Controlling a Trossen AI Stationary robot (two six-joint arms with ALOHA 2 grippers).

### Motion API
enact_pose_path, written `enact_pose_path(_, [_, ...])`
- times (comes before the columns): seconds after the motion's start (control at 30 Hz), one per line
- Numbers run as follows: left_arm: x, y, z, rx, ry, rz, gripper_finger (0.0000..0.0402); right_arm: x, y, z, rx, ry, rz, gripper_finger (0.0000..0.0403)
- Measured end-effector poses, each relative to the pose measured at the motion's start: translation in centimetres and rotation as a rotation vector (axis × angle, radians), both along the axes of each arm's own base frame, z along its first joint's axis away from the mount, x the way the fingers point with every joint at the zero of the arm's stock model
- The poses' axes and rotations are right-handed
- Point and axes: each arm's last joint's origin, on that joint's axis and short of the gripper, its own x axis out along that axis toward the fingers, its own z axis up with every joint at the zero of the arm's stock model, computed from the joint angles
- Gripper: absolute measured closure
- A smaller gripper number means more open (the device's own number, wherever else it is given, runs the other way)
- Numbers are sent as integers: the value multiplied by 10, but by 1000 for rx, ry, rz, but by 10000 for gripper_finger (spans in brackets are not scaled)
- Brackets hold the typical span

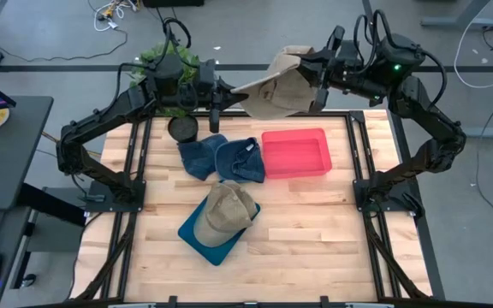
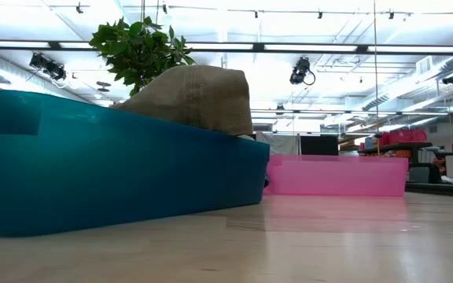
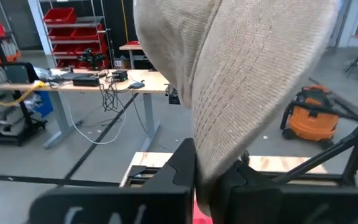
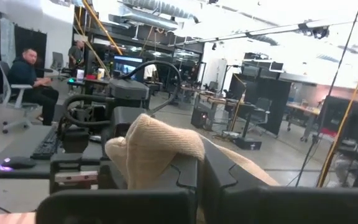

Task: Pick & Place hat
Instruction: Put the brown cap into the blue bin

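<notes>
Between both grippers, beige hat (image 1: 281,85), stretched

The raised hat (image 1: 279,88) is coarse, ribbed cloth — matt beige. The table (image 1: 315,231) is smooth pale wood with a slight sheen; the pink bin (image 1: 296,153) and teal bin (image 2: 93,165) are glossy plastic.
</notes>
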Motion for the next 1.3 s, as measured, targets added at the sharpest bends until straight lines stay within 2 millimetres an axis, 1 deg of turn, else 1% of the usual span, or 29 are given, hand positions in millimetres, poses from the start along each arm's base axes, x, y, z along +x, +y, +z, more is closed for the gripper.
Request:
enact_pose_path(0.1, [0,-1,0,44,5,-1,390,0,0,-1,27,-1,6,380])
enact_pose_path(0.2, [0,-1,-1,93,20,22,390,-2,0,-3,44,28,3,346])
enact_pose_path(0.37, [-3,0,0,204,47,72,390,-7,2,-5,94,53,6,268])
enact_pose_path(0.57, [-10,-3,7,397,73,189,390,-20,6,-6,206,70,12,166])
enact_pose_path(0.73, [-16,-12,15,533,82,262,390,-26,8,-9,270,101,17,105])
enact_pose_path(0.83, [-21,-17,17,589,108,303,390,-31,9,-8,310,92,20,84])
enact_pose_path(0.97, [-26,-25,21,658,132,364,390,-35,11,-6,354,68,51,69])
enact_pose_path(1.17, [-33,-40,28,757,167,430,390,-42,14,-3,417,39,89,60])
enact_pose_path(1.3, [-39,-52,31,855,220,486,390,-52,16,1,451,9,93,60])
